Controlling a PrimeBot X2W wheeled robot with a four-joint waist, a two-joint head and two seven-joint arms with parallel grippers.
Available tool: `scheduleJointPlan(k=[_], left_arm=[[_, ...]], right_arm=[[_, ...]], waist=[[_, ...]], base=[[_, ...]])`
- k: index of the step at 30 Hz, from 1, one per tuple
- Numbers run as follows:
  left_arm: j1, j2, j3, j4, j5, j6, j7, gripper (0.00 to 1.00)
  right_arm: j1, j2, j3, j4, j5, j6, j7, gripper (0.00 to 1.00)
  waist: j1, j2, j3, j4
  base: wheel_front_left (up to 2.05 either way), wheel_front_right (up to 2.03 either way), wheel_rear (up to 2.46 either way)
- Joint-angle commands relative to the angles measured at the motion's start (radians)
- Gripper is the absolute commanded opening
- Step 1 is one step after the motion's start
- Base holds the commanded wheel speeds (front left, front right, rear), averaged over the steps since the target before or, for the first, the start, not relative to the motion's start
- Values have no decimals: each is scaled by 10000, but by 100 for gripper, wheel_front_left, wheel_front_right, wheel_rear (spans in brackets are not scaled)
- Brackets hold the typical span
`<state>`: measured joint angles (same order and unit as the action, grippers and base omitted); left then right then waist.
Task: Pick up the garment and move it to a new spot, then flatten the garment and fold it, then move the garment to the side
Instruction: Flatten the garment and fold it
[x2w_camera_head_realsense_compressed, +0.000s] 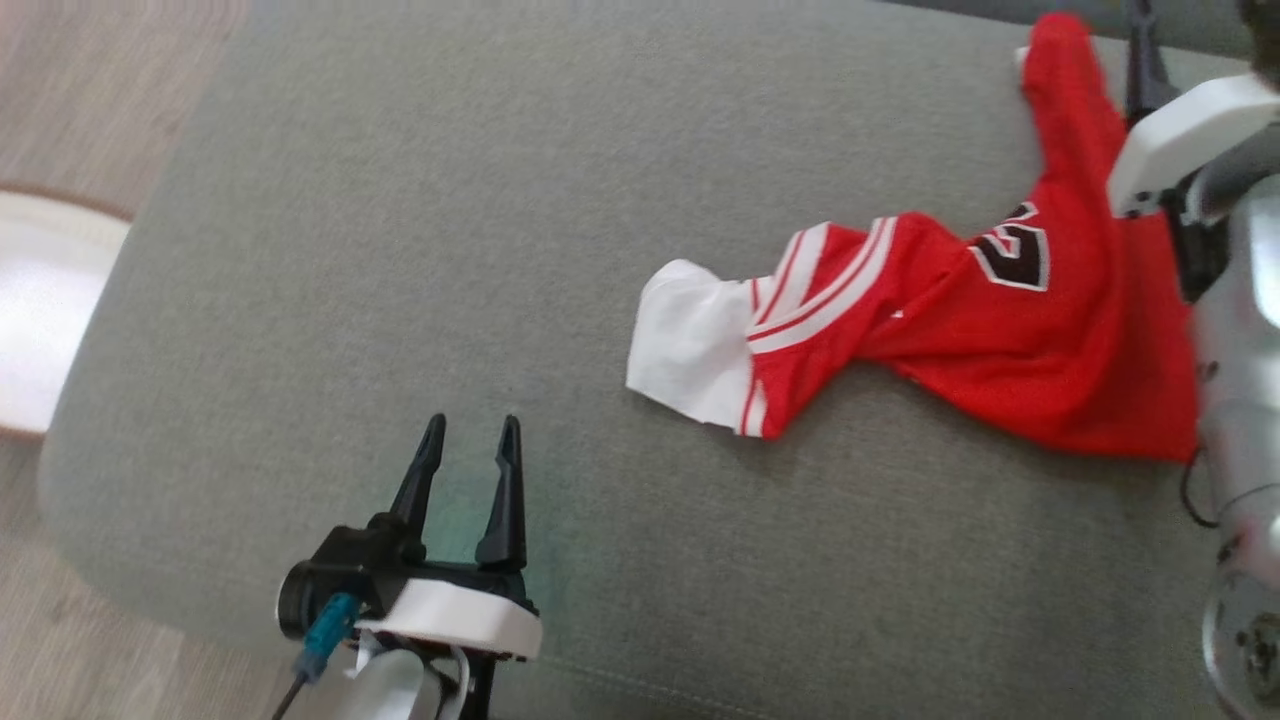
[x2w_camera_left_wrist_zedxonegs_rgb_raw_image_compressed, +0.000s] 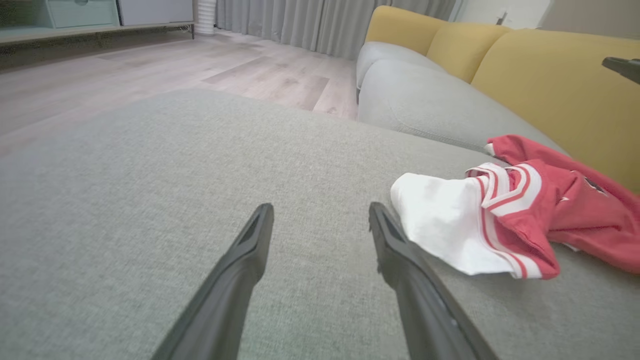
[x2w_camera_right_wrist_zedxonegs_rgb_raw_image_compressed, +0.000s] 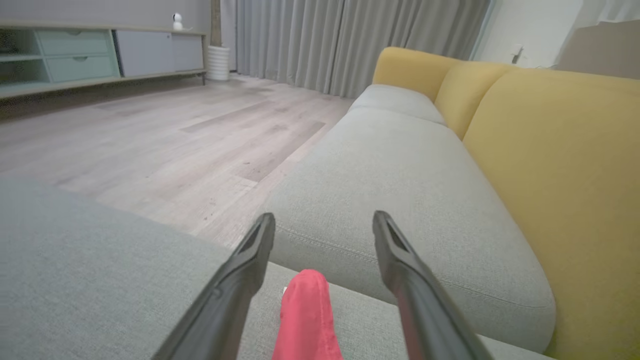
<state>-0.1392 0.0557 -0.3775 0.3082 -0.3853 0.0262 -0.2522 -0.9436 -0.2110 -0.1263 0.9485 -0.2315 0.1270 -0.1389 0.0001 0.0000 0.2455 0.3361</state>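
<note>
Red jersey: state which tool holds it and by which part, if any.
Nothing is held. The right tool is open, its fingers raised above the jersey; the left tool is open, apart from it.

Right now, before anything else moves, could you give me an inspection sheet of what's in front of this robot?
Surface: grey cushion, with the garment lying on it.
Job's things: red and white garment, crumpled and unfolded, on the robot's right side.
Clutter: nothing seen.
Grippers: left gripper open, over the cushion, apart from the garment; right gripper open, raised above the garment, nothing between its fingers.
Cables: teal-plugged cable at the left wrist.
Surroundings: wooden floor, yellow backrest, grey curtains.
</note>
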Motion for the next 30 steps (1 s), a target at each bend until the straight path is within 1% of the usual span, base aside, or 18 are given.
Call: scheduleJointPlan(k=[1, 4, 5, 7, 12, 16, 20, 25, 28, 30], left_arm=[[-177, 30, 431, -226, 128, -7, -95, 100], [-16, 74, 577, -179, 166, -19, -95, 100], [104, 114, 663, -161, 188, -11, -95, 100], [242, 159, 750, -165, 200, 8, -95, 100], [625, 263, 968, -254, 164, 117, -95, 100], [927, 343, 1086, -367, 114, 206, -95, 100], [1115, 393, 1133, -513, 73, 266, -95, 100], [1152, 410, 1096, -641, 44, 295, -85, 100], [1123, 442, 1090, -688, 42, 317, -74, 100], [1072, 464, 1072, -706, 50, 316, -65, 100]], right_arm=[[-307, 224, 279, -188, 163, 37, -209, 100], [-92, 438, 554, -6, 615, 37, -559, 100], [209, 592, 699, 12, 957, 37, -727, 100], [626, 721, 897, -46, 1231, 37, -848, 100], [2030, 1028, 1411, -664, 1720, 37, -1066, 100], [3328, 1174, 1609, -1456, 1950, 37, -1128, 100], [4674, 1305, 1394, -2235, 2111, 37, -1118, 100], [6300, 1446, 993, -2902, 1810, 37, -693, 100], [6786, 1473, 813, -3066, 1367, 37, -331, 100], [6837, 1494, 763, -3120, 1162, 37, -139, 100]], waist=[[-1, 0, -300, -337], [-1, 0, -719, -783], [-1, 0, -1028, -1076], [-1, 0, -1338, -1368], [-1, 0, -1986, -2011], [-1, 0, -2305, -2350], [-1, 0, -2406, -2475], [-1, 0, -2280, -2364], [-1, 0, -2077, -2249], [-1, 0, -1909, -2150]], base=[[0, 0, 0], [0, 0, 0], [0, 0, 0], [0, 0, 0], [0, 0, 0], [0, 0, 0], [0, 0, 0], [0, 0, 0], [0, 0, 0], [0, 0, 0]])
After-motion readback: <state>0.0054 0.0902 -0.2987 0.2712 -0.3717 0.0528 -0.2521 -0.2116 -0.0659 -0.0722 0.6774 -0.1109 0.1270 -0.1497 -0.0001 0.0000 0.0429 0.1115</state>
